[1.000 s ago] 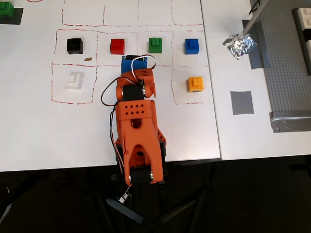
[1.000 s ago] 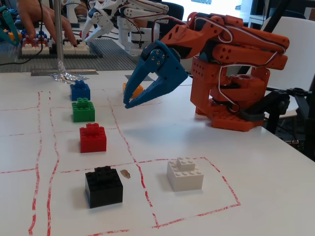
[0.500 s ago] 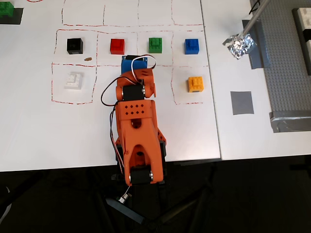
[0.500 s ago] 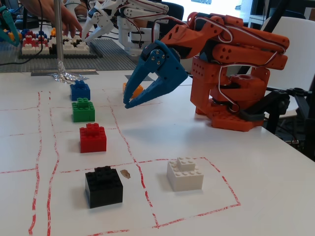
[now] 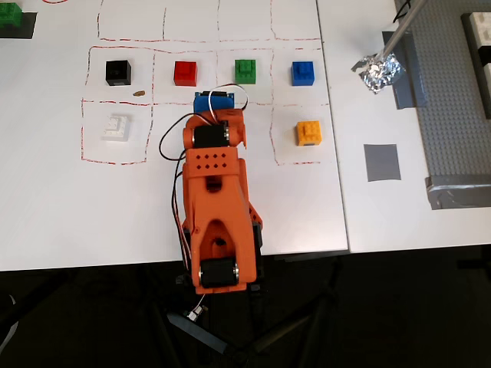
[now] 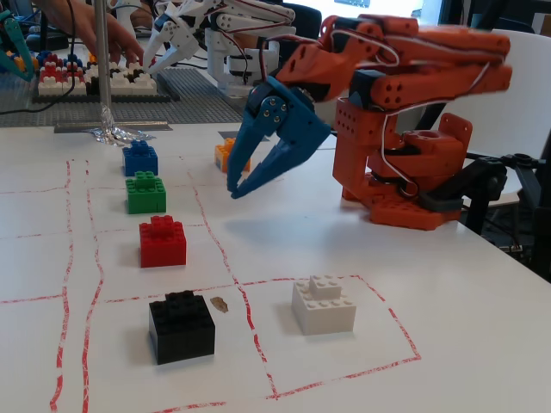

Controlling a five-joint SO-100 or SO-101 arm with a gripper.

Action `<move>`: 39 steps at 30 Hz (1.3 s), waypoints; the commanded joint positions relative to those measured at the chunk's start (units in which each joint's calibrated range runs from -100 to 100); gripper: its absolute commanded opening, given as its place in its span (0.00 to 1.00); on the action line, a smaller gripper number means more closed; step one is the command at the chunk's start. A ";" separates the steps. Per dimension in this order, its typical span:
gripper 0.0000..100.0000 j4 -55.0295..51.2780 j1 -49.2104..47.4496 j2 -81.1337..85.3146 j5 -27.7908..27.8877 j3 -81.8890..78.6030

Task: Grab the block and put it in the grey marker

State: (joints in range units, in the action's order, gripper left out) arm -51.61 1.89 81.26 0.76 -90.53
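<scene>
While the arm folds low, its empty end effector (image 6: 234, 183) is shut, angled down above the table (image 6: 284, 232).

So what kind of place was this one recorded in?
Probably a robotics lab or workshop: an orange arm on a white table with red hand-drawn grid cells holding toy bricks, a second white robot arm behind, and a person's hand sorting bricks on a grey baseplate.

White table (image 5: 69, 207) with red-lined grid; grey studded baseplate (image 5: 453, 100) well right of gripper (image 6: 234, 183); dark floor (image 5: 368, 314) behind.
</scene>
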 commanded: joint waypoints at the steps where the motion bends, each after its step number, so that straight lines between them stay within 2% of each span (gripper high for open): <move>1: 0.00 0.42 3.71 -10.56 -0.39 12.47; 9: 0.00 -7.74 13.24 -47.44 -5.86 39.58; 15: 0.01 -11.74 19.23 -63.47 -10.84 55.54; 28: 0.08 -17.54 29.73 -79.76 -22.66 81.10; 39: 0.23 -16.07 32.56 -83.29 -26.47 86.91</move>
State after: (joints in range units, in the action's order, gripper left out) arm -68.81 33.00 -4.94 -24.93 -10.28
